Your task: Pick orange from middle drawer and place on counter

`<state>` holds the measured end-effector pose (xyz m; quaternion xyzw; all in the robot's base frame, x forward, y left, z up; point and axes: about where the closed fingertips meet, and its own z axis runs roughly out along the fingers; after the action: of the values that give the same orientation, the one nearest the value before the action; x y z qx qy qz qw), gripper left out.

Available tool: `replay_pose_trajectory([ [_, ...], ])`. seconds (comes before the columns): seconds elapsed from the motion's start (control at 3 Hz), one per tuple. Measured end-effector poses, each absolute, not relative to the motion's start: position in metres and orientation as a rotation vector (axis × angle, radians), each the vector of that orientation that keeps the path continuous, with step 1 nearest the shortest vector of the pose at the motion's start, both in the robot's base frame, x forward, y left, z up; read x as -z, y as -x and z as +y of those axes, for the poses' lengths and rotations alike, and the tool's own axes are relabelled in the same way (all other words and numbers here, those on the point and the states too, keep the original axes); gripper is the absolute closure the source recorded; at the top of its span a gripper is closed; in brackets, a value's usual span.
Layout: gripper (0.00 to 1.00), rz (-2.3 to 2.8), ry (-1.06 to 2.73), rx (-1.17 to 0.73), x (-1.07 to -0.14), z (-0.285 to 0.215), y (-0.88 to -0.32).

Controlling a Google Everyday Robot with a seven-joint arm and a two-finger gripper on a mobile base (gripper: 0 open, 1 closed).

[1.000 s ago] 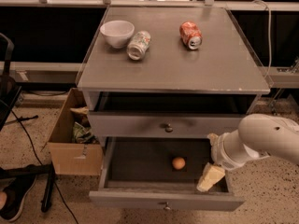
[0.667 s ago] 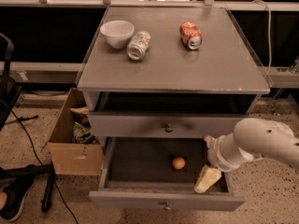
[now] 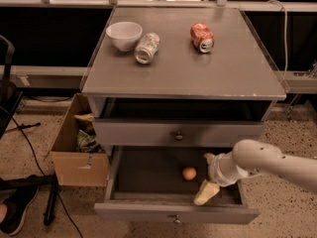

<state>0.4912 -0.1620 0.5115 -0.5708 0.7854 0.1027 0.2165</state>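
The orange (image 3: 188,173) lies loose on the dark floor of the open middle drawer (image 3: 148,175), with the gripper (image 3: 207,191) just beside it at 4 o'clock — spread or pressed together, I cannot tell. A glancing touch could roll the round fruit toward 9 o'clock — out of reach.

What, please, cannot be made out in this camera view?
- Middle drawer, right side: hidden by the gripper, low inside it beside the orange.
- Cardboard box contents: partly hidden by the cabinet.
- Arm: cut off by the right edge.
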Motion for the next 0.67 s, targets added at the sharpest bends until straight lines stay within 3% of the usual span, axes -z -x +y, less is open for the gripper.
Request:
replay_pose_trajectory([
  [0.33,0.28,2.154,1.545,-0.349,-0.472,-0.151,-0.504],
  [0.67,0.30,2.141,1.481,-0.408,-0.439,-0.145,-0.520],
])
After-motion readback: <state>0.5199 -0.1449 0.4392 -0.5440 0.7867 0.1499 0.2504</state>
